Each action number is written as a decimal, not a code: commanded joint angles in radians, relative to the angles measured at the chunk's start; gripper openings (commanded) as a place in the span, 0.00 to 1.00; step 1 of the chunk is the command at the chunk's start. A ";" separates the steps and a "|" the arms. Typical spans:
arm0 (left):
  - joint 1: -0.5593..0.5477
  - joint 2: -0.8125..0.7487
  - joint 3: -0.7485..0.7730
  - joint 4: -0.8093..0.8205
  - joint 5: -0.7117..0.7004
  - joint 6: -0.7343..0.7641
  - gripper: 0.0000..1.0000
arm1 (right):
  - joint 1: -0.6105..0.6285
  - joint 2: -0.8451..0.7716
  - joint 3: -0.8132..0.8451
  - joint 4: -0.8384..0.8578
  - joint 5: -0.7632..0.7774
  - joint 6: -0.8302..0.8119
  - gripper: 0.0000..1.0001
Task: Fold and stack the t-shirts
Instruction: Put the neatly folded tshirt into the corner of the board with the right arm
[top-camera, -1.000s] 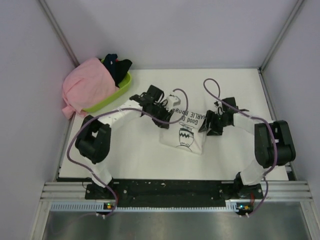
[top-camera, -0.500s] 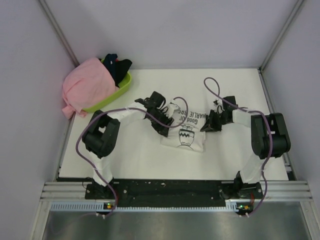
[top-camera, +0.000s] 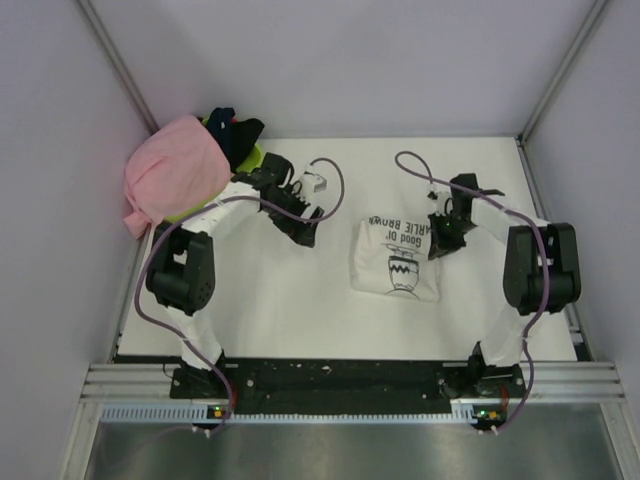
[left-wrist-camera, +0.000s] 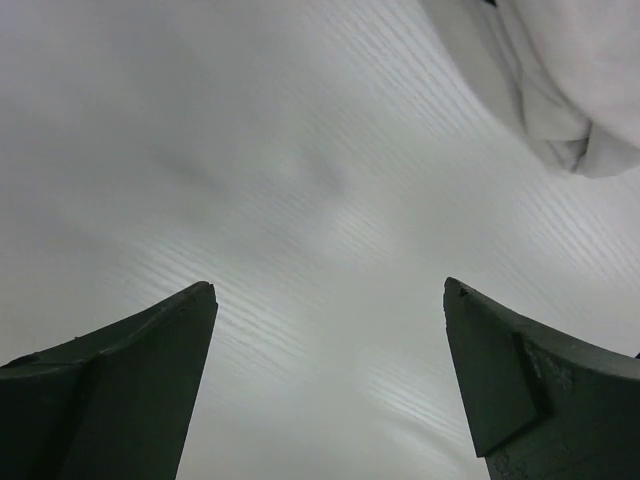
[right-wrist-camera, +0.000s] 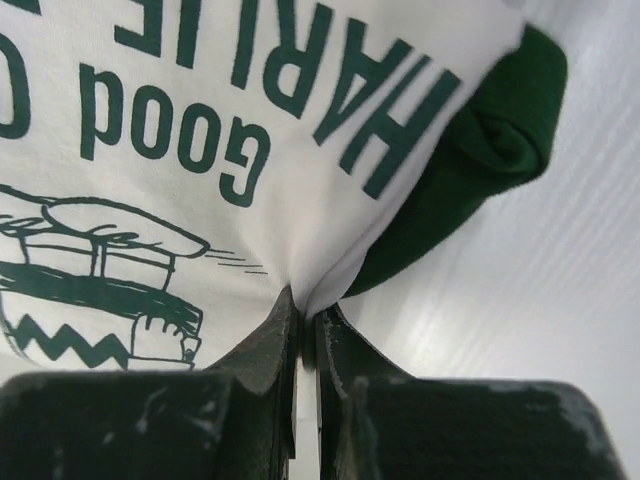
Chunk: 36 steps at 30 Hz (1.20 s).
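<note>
A folded white t-shirt (top-camera: 393, 262) with dark print lies mid-table. My right gripper (top-camera: 438, 243) is shut on its right edge. In the right wrist view the jaws (right-wrist-camera: 305, 308) pinch a fold of the white t-shirt (right-wrist-camera: 200, 150), and its dark green sleeve (right-wrist-camera: 480, 170) bunches just beyond. My left gripper (top-camera: 304, 232) hovers left of the shirt, apart from it, open and empty. In the left wrist view the left gripper (left-wrist-camera: 328, 288) shows bare table between its fingers and white cloth (left-wrist-camera: 560, 80) at the top right. A pink t-shirt (top-camera: 175, 172) drapes over the basket, with dark t-shirts (top-camera: 235, 130) behind it.
The lime-green basket (top-camera: 250, 158) sits at the table's back left corner, mostly covered by the pink cloth. Walls with metal frame posts close in the table on the left, back and right. Both arms' cables loop above the table.
My left gripper opened, let go of the white shirt and drew back left toward the basket. My right gripper shut on the shirt's right edge, and the shirt slid to the right.
</note>
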 joint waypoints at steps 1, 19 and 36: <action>0.017 -0.078 0.012 -0.013 -0.032 0.038 0.99 | -0.009 -0.107 -0.029 -0.120 0.176 -0.206 0.00; 0.091 -0.179 -0.003 0.061 0.014 0.045 0.99 | -0.210 -0.428 -0.365 0.096 0.871 -0.774 0.00; 0.092 -0.224 -0.032 0.081 -0.038 0.046 0.99 | -0.506 -0.223 -0.260 0.257 0.789 -0.610 0.00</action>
